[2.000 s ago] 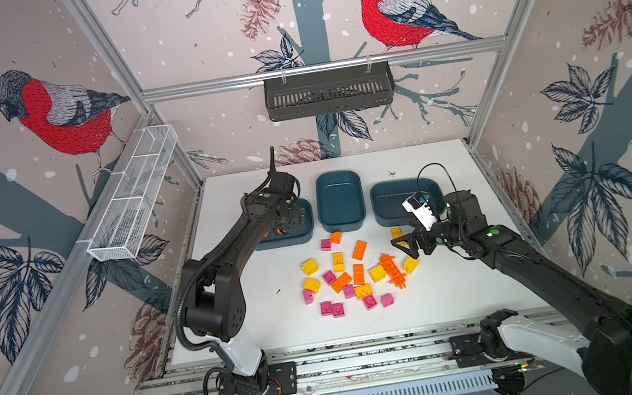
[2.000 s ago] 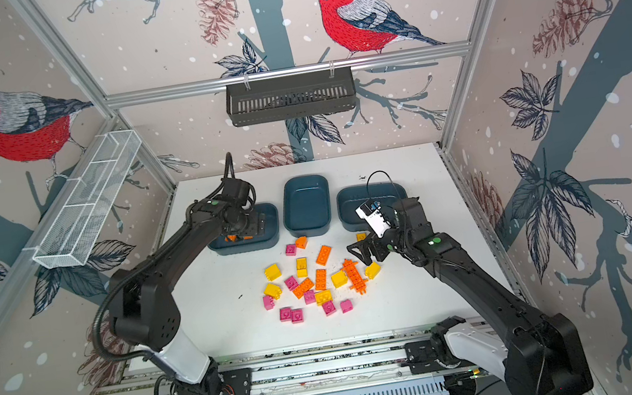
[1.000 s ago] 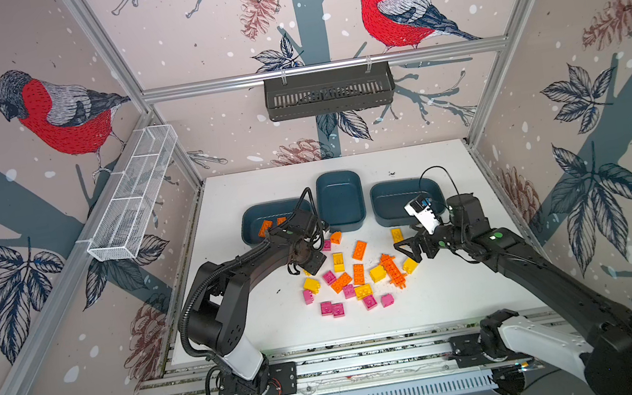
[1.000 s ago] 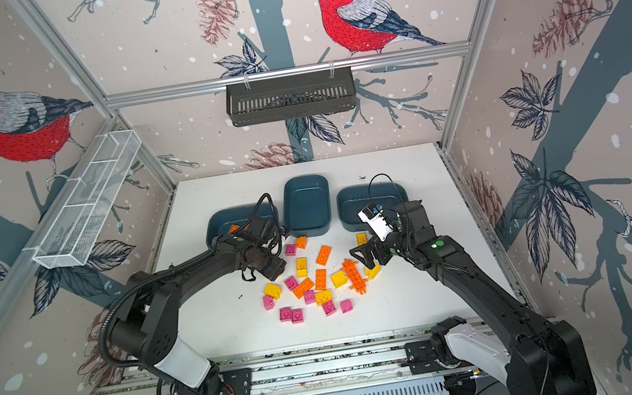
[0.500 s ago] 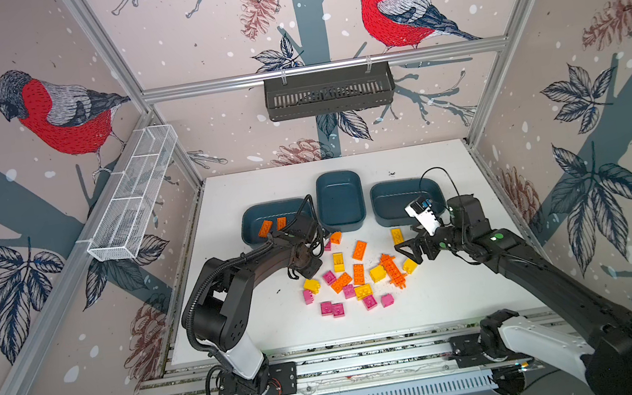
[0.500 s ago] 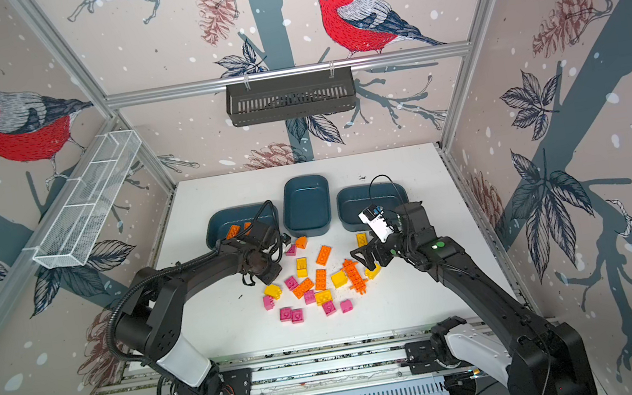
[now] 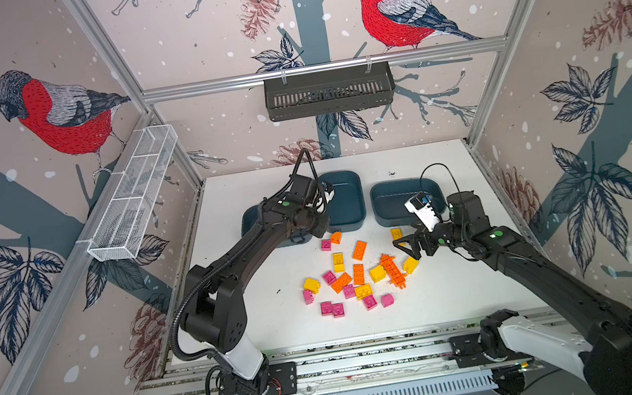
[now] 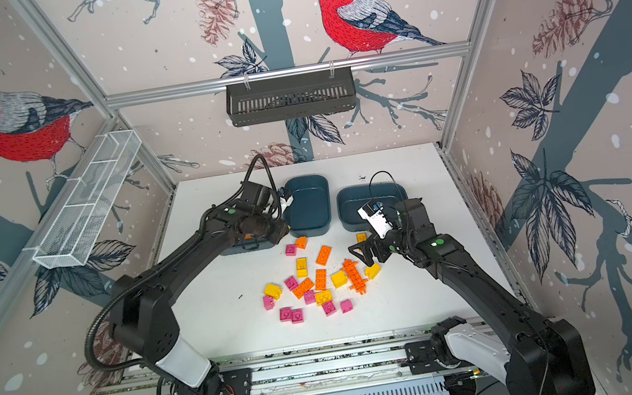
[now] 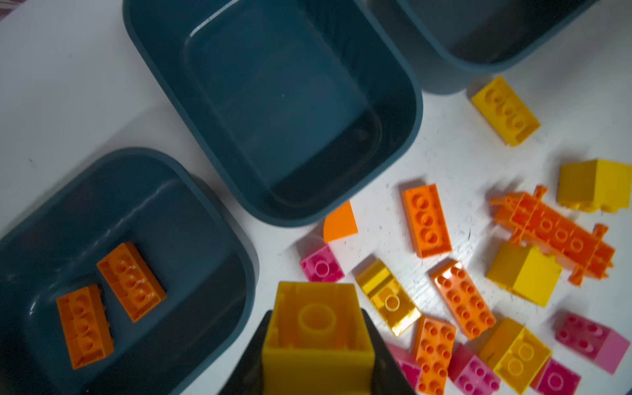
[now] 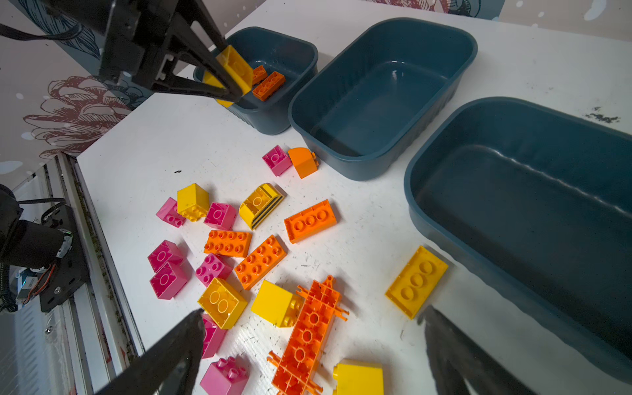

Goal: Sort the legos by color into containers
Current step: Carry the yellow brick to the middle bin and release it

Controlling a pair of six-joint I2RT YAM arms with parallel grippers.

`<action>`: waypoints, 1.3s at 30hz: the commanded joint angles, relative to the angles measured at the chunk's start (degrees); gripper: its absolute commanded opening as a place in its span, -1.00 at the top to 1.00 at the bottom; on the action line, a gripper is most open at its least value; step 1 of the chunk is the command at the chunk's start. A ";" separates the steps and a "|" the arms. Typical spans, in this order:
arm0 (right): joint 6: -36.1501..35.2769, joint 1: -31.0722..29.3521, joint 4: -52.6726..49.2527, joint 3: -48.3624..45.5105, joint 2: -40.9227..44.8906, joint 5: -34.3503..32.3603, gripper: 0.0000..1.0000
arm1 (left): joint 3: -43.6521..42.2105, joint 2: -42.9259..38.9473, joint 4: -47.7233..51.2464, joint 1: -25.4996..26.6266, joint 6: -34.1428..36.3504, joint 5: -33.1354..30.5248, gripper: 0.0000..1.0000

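My left gripper point(image 9: 316, 328) is shut on a yellow brick point(image 9: 318, 335). It hangs by the near rim of the left container point(image 9: 191, 212), which holds two orange bricks point(image 9: 131, 280). The right wrist view also shows this yellow brick point(image 10: 234, 70); in both top views the arm hides it. The middle container point(image 7: 346, 198) and right container point(image 7: 394, 200) hold nothing. Orange, yellow and pink legos point(image 7: 353, 281) lie scattered in front of them. My right gripper point(image 10: 313, 313) stands open above the long spiky orange piece point(image 10: 307, 338), fingers apart from it.
A black slotted basket point(image 7: 329, 91) hangs on the back wall. A white wire tray point(image 7: 134, 199) is fixed to the left wall. Both arm bases sit on the rail point(image 7: 330, 368) along the table's front edge. One yellow flat brick point(image 10: 415, 280) lies beside the right container.
My left gripper shut on a yellow brick at the pile's left side, then rose with it toward the middle container. The right arm stayed put, open.
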State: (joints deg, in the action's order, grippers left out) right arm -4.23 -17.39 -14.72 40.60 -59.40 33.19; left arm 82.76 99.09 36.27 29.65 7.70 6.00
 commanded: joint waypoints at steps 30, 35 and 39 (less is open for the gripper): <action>3.97 0.16 7.46 0.10 -1.35 0.86 -0.99 | 18.99 17.68 6.25 -1.48 -19.46 -6.87 -0.65; 3.94 0.34 7.36 -0.60 -1.46 1.19 -0.99 | 3.69 4.51 8.02 -0.35 -28.88 -8.71 -0.64; 3.94 0.38 6.99 -0.96 -1.46 2.00 -0.99 | -7.72 -5.30 7.97 0.68 -38.11 -8.83 -0.62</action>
State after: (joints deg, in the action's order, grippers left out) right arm -0.03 -17.10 -7.64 39.81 -60.99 34.24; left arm 79.50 98.17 42.28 29.74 -21.19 -1.72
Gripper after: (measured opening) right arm 0.995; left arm 0.814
